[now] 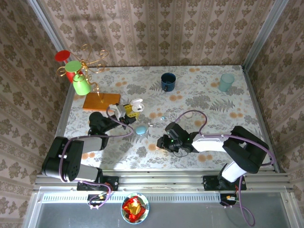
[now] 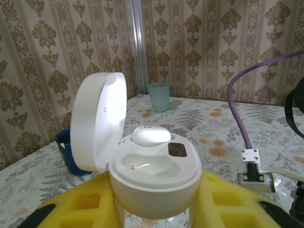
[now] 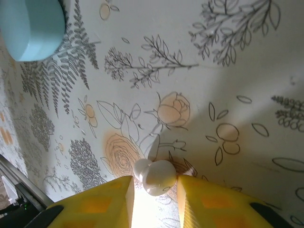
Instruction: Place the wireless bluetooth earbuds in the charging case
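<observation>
A white earbud is sitting low on the flowered table, lying between the yellow pads of the right gripper, which is still part open and not yet clamping it. Its rounded body is lying between the jaws with the smaller nub poking out to one side, so its long axis is running roughly across the gap, slightly tilted.

The open white charging case is waiting to that arm's left, gripped tight at its base by the left gripper and held upright, its lid swung back. A second earbud is already resting in the far well, while the near well is standing empty and facing upward. A closed light blue case is lying on the table between the two grippers.

The coming move appears to be turning on this: the right arm, the nearer to the loose earbud, is needing to carry it leftward, past the blue case, and lower it into the vacant well.

Counted: two earbuds plainly showing, two cases, one dark blue mug and one teal cup at the table's far side.
</observation>
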You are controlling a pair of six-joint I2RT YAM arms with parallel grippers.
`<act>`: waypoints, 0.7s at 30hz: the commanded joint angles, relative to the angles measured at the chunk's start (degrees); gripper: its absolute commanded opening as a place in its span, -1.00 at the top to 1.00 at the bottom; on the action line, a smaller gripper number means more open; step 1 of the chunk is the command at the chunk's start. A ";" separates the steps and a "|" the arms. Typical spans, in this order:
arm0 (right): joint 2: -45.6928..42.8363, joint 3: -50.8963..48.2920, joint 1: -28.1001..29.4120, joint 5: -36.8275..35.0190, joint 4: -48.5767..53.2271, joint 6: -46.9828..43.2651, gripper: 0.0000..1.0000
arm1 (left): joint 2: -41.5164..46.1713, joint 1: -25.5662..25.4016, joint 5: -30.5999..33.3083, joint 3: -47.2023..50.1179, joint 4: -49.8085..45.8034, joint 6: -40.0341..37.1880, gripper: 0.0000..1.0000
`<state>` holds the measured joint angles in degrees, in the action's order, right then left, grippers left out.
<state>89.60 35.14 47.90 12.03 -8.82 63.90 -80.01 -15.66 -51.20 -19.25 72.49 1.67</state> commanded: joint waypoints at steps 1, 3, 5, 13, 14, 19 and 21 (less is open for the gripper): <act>0.56 1.58 -0.74 -0.51 0.82 -1.90 0.39 | 0.47 0.06 -1.22 0.08 1.49 -0.39 0.36; 0.88 1.78 -0.87 -0.02 0.50 -1.86 0.40 | 0.47 0.03 -1.19 0.08 1.52 -0.42 0.36; 1.18 1.79 -0.95 0.64 -0.22 -1.67 0.41 | 0.51 0.02 -1.23 0.18 1.50 -0.37 0.36; 2.58 0.90 -0.90 1.90 -2.02 -0.89 0.41 | 0.60 0.02 -1.22 0.27 1.45 -0.46 0.36; 2.82 0.98 -0.89 1.93 -2.10 -0.97 0.41 | 0.55 0.02 -1.23 0.28 1.48 -0.48 0.36; 4.12 1.41 -0.99 2.65 -2.30 -0.90 0.46 | 0.47 0.06 -1.20 0.38 1.55 -0.62 0.36; 4.47 1.43 -1.03 2.66 -2.13 -0.95 0.48 | 0.47 0.02 -1.19 0.35 1.44 -0.64 0.36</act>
<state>92.20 35.75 46.96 14.04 -10.55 63.02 -80.01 -15.66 -51.20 -19.25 72.49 1.67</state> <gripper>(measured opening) 0.264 0.329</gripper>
